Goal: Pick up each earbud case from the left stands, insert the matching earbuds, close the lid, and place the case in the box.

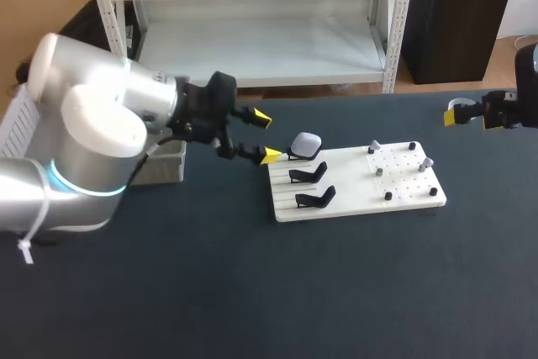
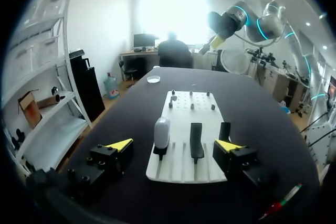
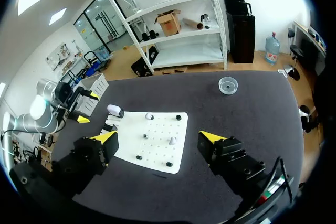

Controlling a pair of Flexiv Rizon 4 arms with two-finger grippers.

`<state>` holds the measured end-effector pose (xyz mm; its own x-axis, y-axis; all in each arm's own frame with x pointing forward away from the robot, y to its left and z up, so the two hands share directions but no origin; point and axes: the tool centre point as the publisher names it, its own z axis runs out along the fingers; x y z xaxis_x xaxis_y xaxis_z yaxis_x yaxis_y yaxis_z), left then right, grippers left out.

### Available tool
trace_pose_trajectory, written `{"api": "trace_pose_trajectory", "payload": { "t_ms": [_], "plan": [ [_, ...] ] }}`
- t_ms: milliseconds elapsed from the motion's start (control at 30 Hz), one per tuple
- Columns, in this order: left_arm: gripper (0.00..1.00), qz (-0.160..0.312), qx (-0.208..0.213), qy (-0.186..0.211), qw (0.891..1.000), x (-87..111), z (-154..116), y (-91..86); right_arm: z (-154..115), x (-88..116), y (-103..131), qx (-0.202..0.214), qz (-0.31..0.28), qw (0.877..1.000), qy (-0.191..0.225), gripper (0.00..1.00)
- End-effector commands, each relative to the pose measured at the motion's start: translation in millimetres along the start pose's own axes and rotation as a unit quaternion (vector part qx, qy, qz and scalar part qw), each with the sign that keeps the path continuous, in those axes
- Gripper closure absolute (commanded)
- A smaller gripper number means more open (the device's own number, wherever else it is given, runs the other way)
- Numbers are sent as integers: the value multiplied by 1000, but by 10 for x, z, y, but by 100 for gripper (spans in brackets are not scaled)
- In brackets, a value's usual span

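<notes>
**Operator:** Where's the case I'm after?

**Spotter:** The earbud case (image 1: 305, 142) stands on the far one of the three black stands (image 1: 308, 174) at the left end of the white board (image 1: 353, 201). Its lid looks shut. The other two stands carry nothing. The earbuds (image 1: 375, 148) sit among the pegs at the board's right end.

**Operator:** And my hands?

**Spotter:** Your left hand (image 1: 267, 136) is spread wide just beside the board's left edge, touching nothing. In its wrist view the case is ahead of it, inside the span of the fingers but nearer one than the other. Your right hand (image 3: 157, 137) is spread too and empty, well apart from the board, over the right side of the tabletop (image 1: 252, 292).

**Operator:** How do I take it cleanly?

**Spotter:** Centre the left hand on the case first, so both fingers meet it together. If one lands early, I think it could tip the case off its stand. Come in level with the case body, above the stand's neck, and keep the other finger clear of the middle stand. The shell looks smooth and rounded, so close gently and lift straight up before you swing away. The box (image 1: 164, 166) sits behind your left arm.
</notes>
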<state>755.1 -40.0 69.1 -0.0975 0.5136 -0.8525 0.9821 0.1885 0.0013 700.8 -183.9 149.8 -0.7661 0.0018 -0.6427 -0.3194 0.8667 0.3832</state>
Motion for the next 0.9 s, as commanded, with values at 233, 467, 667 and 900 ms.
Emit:
{"api": "trace_pose_trajectory", "payload": {
  "t_ms": [233,467,667,900],
  "plan": [
    [0,-9,6,-7,1000,45,372,161,0,-1,-12,-3,-1,1000,0,0],
    [9,-18,7,-11,1000,77,530,258,0,-1,-12,-3,-1,1000,0,0],
    [18,-23,15,-13,1000,94,660,271,0,-1,-12,-3,-1,1000,0,0],
    [20,-24,23,-14,999,105,743,251,0,-1,-12,-3,-1,1000,0,0]
  ]
}}
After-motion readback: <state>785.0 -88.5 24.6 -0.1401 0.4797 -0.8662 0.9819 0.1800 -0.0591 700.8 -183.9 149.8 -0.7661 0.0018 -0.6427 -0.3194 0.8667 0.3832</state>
